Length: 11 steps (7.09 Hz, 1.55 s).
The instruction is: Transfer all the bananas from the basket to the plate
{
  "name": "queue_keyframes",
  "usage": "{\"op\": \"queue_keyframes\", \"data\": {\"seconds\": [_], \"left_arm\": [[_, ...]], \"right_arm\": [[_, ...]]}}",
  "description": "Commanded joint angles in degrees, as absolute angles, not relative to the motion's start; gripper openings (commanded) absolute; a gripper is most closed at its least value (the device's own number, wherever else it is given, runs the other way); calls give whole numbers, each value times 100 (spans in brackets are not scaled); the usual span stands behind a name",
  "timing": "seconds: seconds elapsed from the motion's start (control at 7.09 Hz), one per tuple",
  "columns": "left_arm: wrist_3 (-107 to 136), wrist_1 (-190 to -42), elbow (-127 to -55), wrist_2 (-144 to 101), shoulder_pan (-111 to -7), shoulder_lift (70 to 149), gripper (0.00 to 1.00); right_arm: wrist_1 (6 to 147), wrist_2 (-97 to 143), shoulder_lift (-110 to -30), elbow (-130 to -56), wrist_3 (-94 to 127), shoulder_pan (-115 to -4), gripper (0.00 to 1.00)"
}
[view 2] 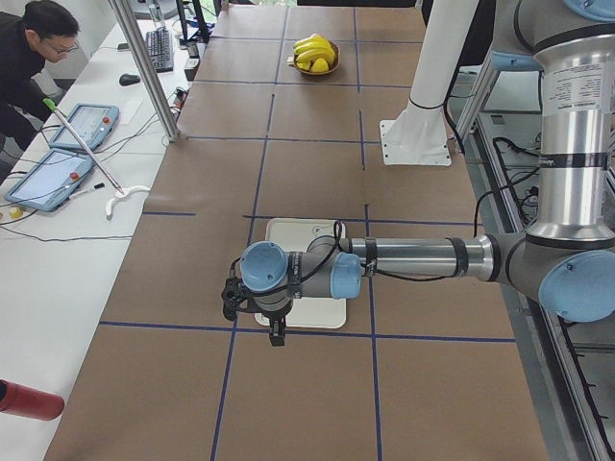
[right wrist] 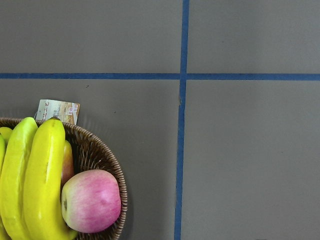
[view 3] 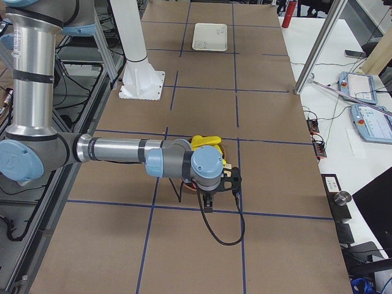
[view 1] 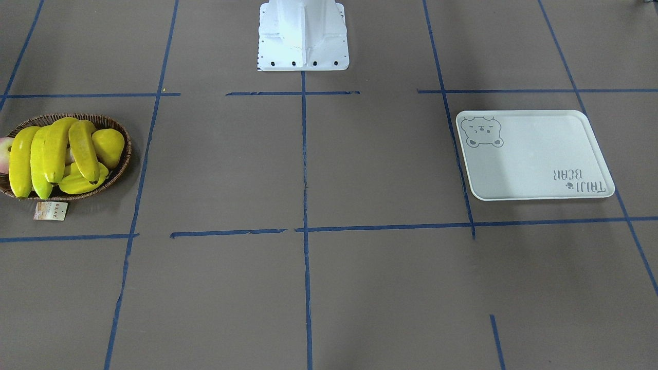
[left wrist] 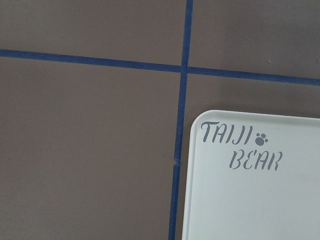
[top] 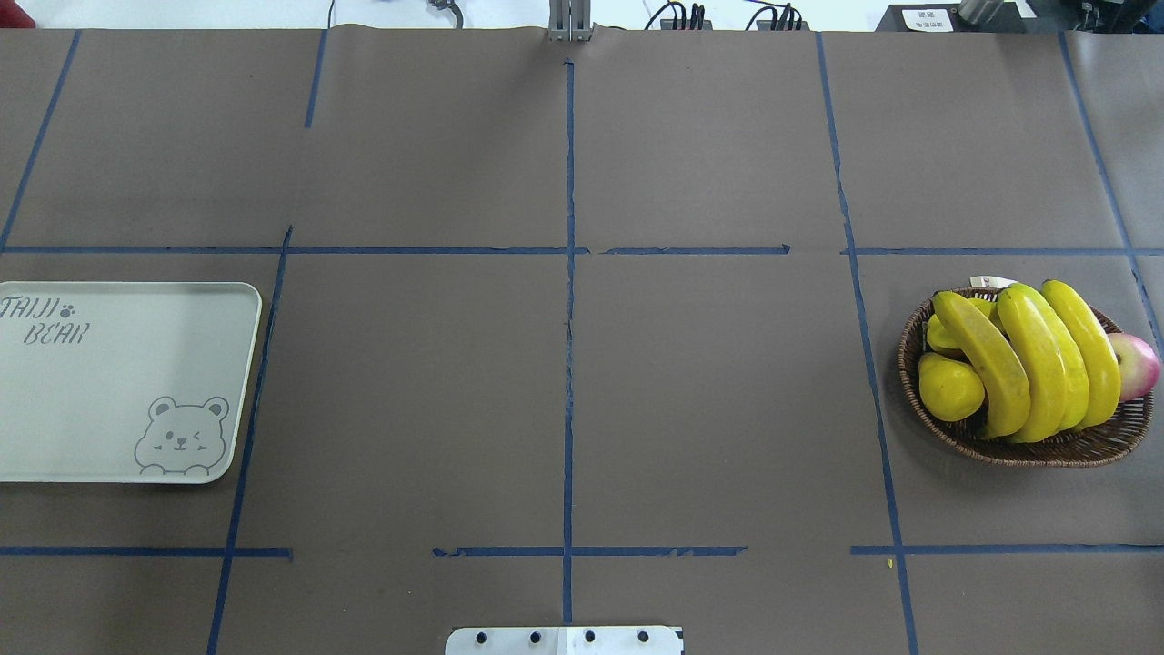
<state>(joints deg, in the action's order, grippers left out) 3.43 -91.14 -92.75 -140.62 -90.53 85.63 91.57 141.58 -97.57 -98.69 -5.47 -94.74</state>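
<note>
Four long curved yellow bananas lie piled in the shallow oval dark-brown wicker basket, on the robot's right side of the brown paper-covered table. With them are a plump yellow pear and a pink-red apple. A small paper tag lies just beside the basket, its print too small to read.

Well apart on the robot's left, the pale mint-white rectangular plate bears a bear-face drawing and grey lettering, "TAIJI BEAR".

The left gripper hangs over the plate's edge and the right gripper over the basket's edge. I cannot tell how far either is open.
</note>
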Motion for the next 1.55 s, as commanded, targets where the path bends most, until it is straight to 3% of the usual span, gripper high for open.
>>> {"op": "queue_keyframes", "data": {"seconds": [0.0, 1.41], "left_arm": [[351, -9114, -9246, -14063, -9053, 8596, 100], [360, -9114, -9237, -14063, -9053, 8622, 100]], "right_arm": [[9141, 14159, -9765, -9844, -536, -9475, 100], [9132, 14159, -9695, -9896, -510, -9440, 100]]}}
